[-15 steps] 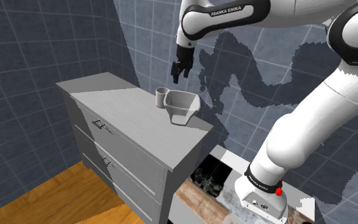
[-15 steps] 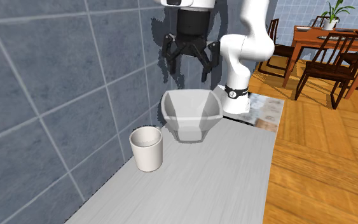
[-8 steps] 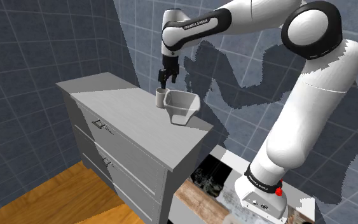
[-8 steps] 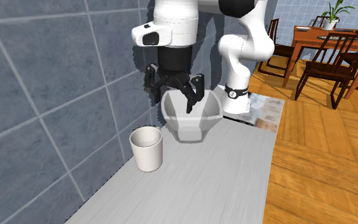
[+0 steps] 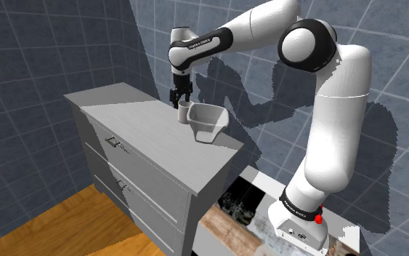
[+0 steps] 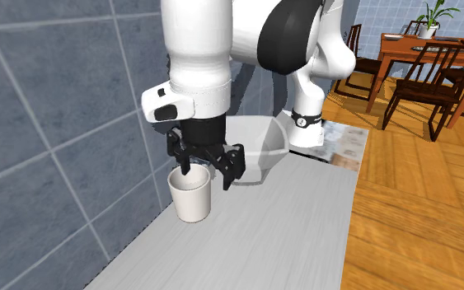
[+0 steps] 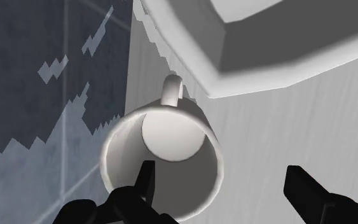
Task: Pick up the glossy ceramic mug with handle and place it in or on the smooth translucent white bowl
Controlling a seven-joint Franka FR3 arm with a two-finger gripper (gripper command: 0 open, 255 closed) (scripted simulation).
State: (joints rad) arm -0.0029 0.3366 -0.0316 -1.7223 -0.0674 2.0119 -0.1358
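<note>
A plain white mug [image 6: 190,195] stands upright on the grey cabinet top [image 6: 288,239], close to the tiled wall. Its handle [image 7: 171,91] points toward the white bowl [image 6: 264,155], which sits right beside it. My gripper [image 6: 207,171] hangs open just above the mug's rim, pointing down. In the wrist view one fingertip [image 7: 147,178] is over the mug's [image 7: 171,137] opening. The other is outside the mug, over the cabinet top, so part of the mug's wall lies between them untouched. From the shoulder view the gripper [image 5: 180,97] is directly over the mug [image 5: 184,113], left of the bowl [image 5: 208,121].
The cabinet has two drawers [image 5: 123,167] on its front and a blue-grey tiled wall [image 6: 49,123] behind it. Its top ends at an edge toward the wooden floor [image 6: 419,206]. A dining table with chairs [image 6: 419,58] stands far off.
The gripper has come down from high above the bowl and moved to the shoulder view's left, ending just over the mug. It stayed open; mug and bowl have not moved.
</note>
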